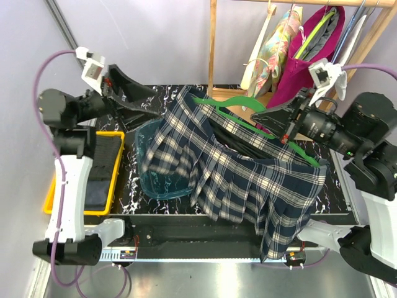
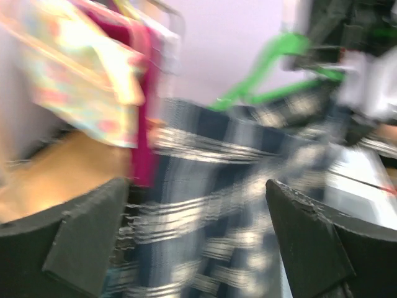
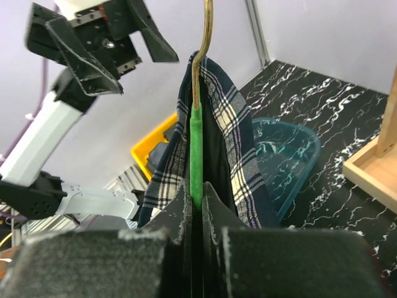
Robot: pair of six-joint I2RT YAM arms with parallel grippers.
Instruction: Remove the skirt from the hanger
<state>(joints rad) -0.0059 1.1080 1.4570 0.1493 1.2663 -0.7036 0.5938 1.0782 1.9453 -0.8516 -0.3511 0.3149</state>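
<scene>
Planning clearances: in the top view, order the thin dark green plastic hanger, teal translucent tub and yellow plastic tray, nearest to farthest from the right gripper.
1. Clamped in the right gripper: green plastic hanger.
2. Centre-left: teal translucent tub.
3. Far left: yellow plastic tray.

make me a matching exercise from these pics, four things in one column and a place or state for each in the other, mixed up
Things:
1. left hand
2. right hand
3. skirt
4. yellow tray

Places or states:
a. hanging on the hanger
b. open, holding nothing
c. at the left edge of the table
d. shut on the hanger

Pairs: 1-b, 2-d, 3-a, 4-c
</scene>
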